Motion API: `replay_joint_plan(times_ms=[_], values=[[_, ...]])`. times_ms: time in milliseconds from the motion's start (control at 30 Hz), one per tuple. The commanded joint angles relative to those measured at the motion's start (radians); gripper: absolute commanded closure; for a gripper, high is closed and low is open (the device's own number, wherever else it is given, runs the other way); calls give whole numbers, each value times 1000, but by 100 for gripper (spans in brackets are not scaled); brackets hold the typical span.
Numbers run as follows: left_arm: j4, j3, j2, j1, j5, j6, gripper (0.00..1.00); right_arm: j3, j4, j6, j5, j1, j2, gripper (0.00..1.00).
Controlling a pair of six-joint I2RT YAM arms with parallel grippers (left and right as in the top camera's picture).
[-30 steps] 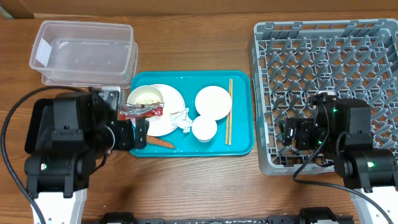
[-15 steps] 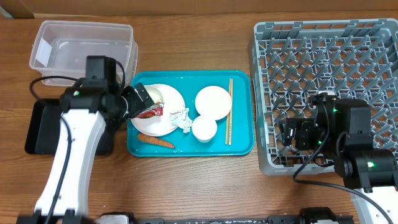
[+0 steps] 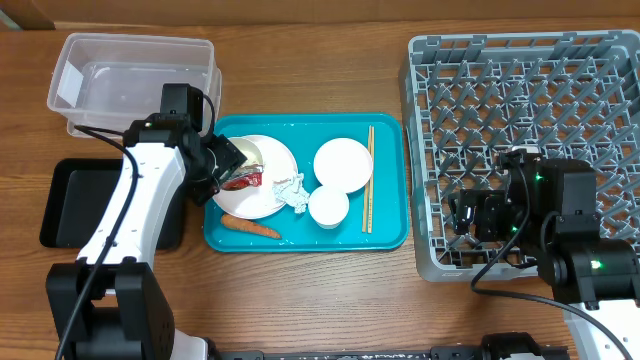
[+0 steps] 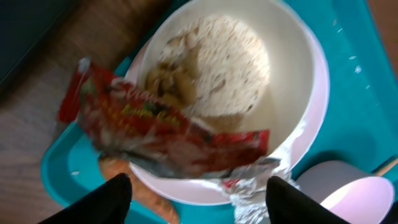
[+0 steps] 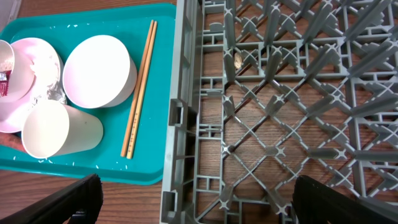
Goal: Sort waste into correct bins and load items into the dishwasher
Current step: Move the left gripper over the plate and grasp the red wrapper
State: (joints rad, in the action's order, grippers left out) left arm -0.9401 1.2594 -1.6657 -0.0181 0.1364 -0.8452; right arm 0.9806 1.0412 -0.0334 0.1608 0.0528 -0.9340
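Left gripper [image 4: 198, 186]: jaws spread wide, holding nothing, poised over the snack wrapper [image 4: 168, 134] at lower centre of the left wrist view.
Snack wrapper: lies across the near rim of the rice bowl [image 4: 298, 68], silver end trailing to lower right; I judge it the next pick.
Risk, rim catch: a finger that comes down on the bowl's edge could tip it and spill the rice scraps [image 4: 230, 68] onto the teal tray [image 3: 390, 235].
Risk, slip: crinkled foil is springy, so a shallow pinch may let it drop short of a bin.
Carrot [image 3: 252, 227]: just beside the wrapper's lower edge; a low finger could drag it along (mixing two kinds of waste).
Bins: black tray [image 3: 70, 200] at centre left of the overhead view, clear tub [image 3: 205, 95] at upper left; which one takes the wrapper is not shown, so a wrong drop is possible.
Right gripper [image 5: 199, 205]: wide and empty over the dish rack [image 3: 425, 100] at right, well apart, so a clash seems unlikely.
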Motion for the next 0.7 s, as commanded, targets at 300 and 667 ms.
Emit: replay_joint_plan(times_ms=[300,667], values=[[10,15,-14,5,-55,-24,38,29,1,-6,9,2,6,0],[18,15,-22,5,-103,-34,61,29,1,-6,9,2,6,0]])
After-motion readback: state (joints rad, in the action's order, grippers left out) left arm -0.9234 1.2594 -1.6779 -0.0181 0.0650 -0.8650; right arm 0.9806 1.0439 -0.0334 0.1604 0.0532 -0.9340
